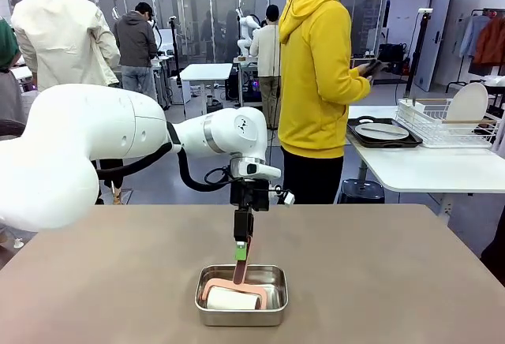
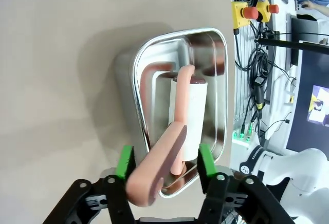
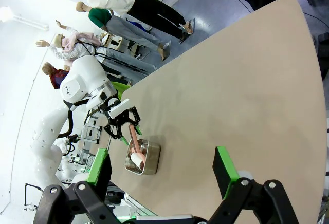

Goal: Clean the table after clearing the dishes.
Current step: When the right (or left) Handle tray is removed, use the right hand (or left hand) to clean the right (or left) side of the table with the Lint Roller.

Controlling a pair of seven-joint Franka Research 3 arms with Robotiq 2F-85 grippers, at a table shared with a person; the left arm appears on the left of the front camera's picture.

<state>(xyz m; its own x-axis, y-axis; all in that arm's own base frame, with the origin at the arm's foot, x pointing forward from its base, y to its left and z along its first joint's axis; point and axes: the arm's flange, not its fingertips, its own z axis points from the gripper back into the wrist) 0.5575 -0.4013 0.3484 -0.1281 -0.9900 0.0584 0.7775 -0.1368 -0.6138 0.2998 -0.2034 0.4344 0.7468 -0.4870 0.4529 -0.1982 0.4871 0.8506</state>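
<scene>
Near table (image 1: 394, 265) centre: steel tin (image 1: 241, 317) cradles lint roller (image 1: 233, 299), handle (image 2: 154, 178) propped up for grasping.
Left gripper (image 2: 164, 158): jaws apart, straddling handle to take it.
Right gripper (image 3: 162, 163): spread wide, empty.

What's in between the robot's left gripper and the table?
A pink-handled roller in a steel tin on the table; the left gripper hangs around its handle. The front view shows it.

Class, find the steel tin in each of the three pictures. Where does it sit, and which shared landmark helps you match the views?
Front view: the tin sits bottom centre.
Left wrist view: tin in the middle, slightly right.
Right wrist view: tin small, lower left of centre.
Shared landmark: the pink-handled roller inside it.
</scene>
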